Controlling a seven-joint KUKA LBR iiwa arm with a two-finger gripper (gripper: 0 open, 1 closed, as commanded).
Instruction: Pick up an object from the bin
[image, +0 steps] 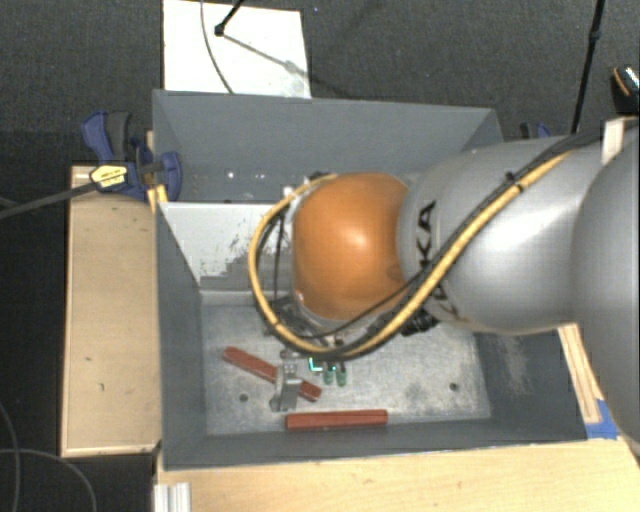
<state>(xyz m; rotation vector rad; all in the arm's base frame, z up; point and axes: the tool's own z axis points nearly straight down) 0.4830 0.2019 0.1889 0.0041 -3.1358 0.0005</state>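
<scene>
Looking down from above, the arm (520, 240) reaches in from the right, and its orange cover (345, 245) hangs over the middle of the bin (185, 330). Under the cover the jaws sit low at the floor, over a slim red-brown stick (250, 364). The stick lies slanted, its long axis running from far left to near right. The jaws meet its near-right stretch, and most of its length pokes out to their left. I cannot tell how wide the jaws stand. A second stick (336, 420) of the same colour lies flat along the near wall, just beside the jaws.
</scene>
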